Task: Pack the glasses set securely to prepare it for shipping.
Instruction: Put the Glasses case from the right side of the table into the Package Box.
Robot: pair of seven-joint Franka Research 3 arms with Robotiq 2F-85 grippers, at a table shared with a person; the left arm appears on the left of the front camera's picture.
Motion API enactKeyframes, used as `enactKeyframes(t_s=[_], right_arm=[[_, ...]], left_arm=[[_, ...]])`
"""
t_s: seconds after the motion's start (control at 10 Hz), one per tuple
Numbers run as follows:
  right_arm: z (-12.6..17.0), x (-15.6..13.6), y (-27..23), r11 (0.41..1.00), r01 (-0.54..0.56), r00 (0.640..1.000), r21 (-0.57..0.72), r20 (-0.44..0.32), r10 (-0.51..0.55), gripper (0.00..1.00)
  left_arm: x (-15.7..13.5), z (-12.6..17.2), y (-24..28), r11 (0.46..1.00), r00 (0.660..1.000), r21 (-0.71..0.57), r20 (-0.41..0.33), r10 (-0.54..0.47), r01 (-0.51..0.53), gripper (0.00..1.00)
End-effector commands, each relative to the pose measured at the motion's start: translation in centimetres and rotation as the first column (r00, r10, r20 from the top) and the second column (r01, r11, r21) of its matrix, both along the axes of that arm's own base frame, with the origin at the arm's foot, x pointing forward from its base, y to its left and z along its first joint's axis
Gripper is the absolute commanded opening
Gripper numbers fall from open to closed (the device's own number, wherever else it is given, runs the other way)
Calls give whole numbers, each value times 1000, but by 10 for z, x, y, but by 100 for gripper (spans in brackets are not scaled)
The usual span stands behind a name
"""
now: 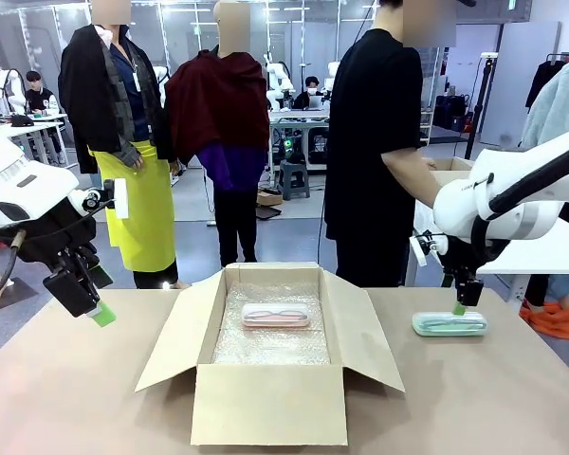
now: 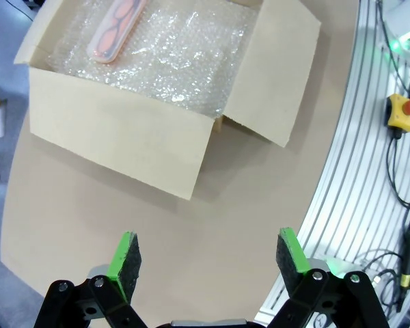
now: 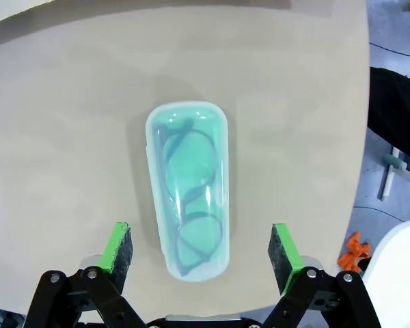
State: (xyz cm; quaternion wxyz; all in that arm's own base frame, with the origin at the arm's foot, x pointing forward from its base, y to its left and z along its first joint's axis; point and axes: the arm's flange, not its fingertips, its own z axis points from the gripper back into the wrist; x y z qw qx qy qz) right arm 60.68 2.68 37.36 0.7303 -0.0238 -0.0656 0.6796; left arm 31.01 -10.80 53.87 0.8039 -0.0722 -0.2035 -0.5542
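Pink case (image 1: 276, 316) lies in the box (image 1: 268, 403); mint case (image 3: 188, 184) sits on the bench (image 1: 512, 398) right of it. Right tool (image 3: 200, 240), wide open and empty, hovers above it; the next move likely calls for lowering and closing. Left tool (image 2: 208, 249) is open, empty.

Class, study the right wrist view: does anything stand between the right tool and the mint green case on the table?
Nothing visible does. The right tool hangs open directly over the mint green case, with a finger on each side of it in that view, and only bare table lies around the case.
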Motion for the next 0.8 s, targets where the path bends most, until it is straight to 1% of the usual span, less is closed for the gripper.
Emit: enactKeyframes(t_s=[0.0, 0.3, 0.7], right_arm=[[-13, 9, 1, 1000, 12, 999, 19, -39, -12, 100], [-40, 19, -2, 1000, 29, 997, -7, -66, -30, 100], [-63, 23, -7, 999, 50, 995, -12, -90, -51, 100]], left_arm=[[0, 1, 0, 1000, 1000, -21, 0, 1, -1, 100], [0, 1, 0, 1000, 1000, -21, 0, 1, -1, 100], [0, 1, 0, 1000, 1000, -21, 0, 1, -1, 100]])
